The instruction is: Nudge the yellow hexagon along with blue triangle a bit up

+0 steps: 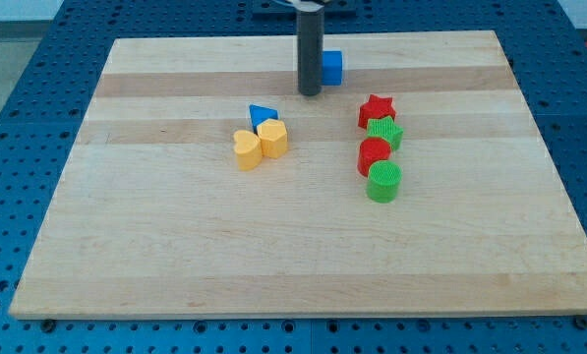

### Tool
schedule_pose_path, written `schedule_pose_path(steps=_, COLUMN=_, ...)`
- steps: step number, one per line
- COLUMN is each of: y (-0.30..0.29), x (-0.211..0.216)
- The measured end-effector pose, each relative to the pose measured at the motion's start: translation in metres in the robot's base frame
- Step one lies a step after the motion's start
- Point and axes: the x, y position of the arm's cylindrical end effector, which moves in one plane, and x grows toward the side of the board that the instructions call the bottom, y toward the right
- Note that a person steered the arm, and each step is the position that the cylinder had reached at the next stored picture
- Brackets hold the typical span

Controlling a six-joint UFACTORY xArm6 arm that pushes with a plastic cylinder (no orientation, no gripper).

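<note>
The yellow hexagon sits near the board's middle, touching the blue triangle just above it on the left. A yellow heart touches the hexagon's left side. My tip is the lower end of the dark rod, up and to the right of the triangle and apart from it. A blue cube stands just to the right of the rod, partly behind it.
On the right stands a column of blocks: a red star, a green star, a red cylinder and a green cylinder. The wooden board lies on a blue perforated table.
</note>
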Motion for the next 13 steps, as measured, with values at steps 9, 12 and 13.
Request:
schedule_pose_path(steps=9, y=-0.241, x=-0.008)
schedule_pose_path(steps=12, y=-0.265, x=-0.022)
schedule_pose_path(steps=13, y=-0.256, x=-0.013)
